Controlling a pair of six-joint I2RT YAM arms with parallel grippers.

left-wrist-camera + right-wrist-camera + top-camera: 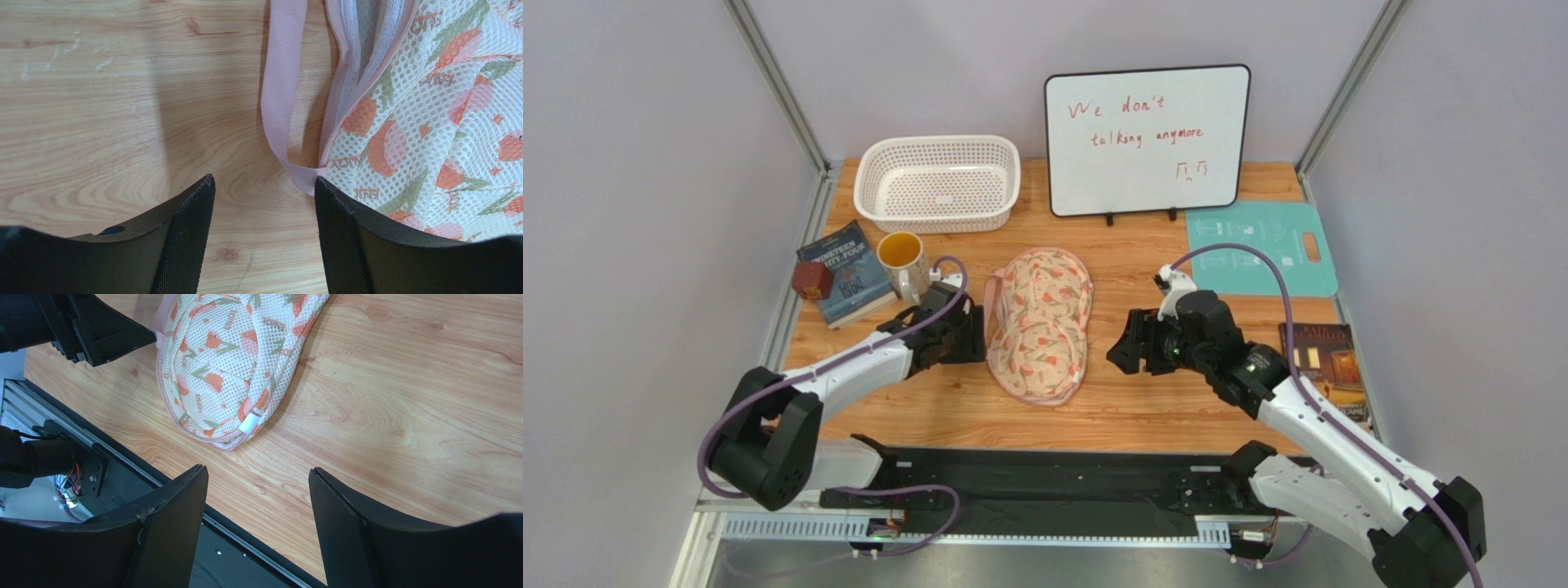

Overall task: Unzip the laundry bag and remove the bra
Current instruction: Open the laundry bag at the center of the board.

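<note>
The laundry bag (1043, 321) is a cream peanut-shaped mesh pouch with red and green print and pink trim, lying zipped in the middle of the table. It also shows in the left wrist view (442, 122) and the right wrist view (227, 361). Its pink strap loop (279, 104) lies on the wood at its left side. My left gripper (967, 333) is open, just left of the bag, its right finger (344, 233) at the strap's end. My right gripper (1124, 348) is open and empty, to the right of the bag, apart from it. The bra is hidden.
A white perforated basket (938, 181) and a whiteboard (1146, 140) stand at the back. A yellow mug (902, 261), a book (844, 272) and a small brown block (813, 281) lie at the left. A teal board (1260, 248) and another book (1326, 364) lie at the right.
</note>
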